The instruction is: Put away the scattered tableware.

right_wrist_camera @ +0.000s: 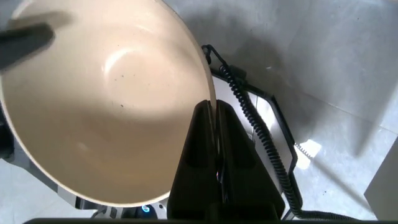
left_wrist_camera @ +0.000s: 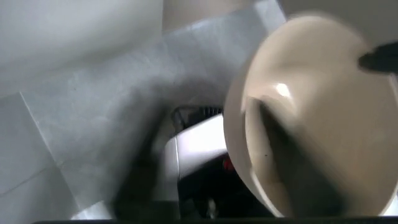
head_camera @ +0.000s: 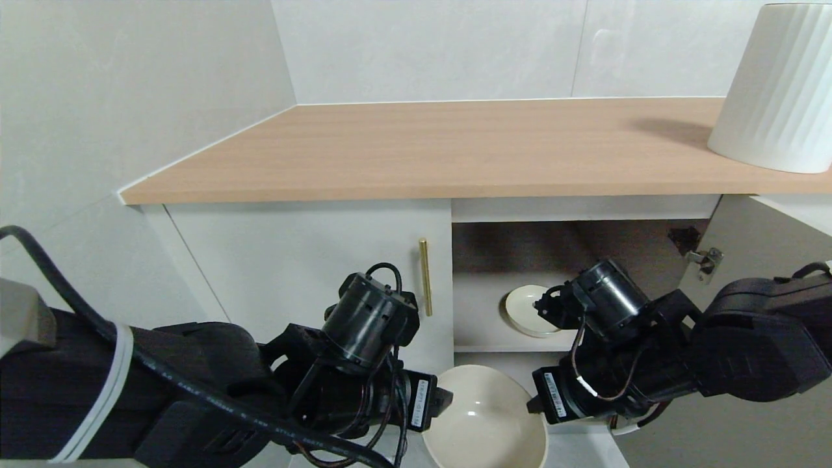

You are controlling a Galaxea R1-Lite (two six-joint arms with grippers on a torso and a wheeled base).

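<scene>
Nearest, a cream bowl (head_camera: 484, 422) hangs between the two hands, low in front of the cupboard. The right hand (head_camera: 534, 402) is clenched on its right rim, the rim pinched between its fingers (right_wrist_camera: 200, 140). The left hand (head_camera: 444, 398) meets the bowl's left rim; it is open and does not grip there. Beyond, a small plate (head_camera: 526, 311) lies on the shelf (head_camera: 478, 305) of the open compartment, right of the closed door's brass handle (head_camera: 424, 276). Farther, a white ribbed vessel (head_camera: 777, 91) stands at the worktop's (head_camera: 422, 149) right end.
</scene>
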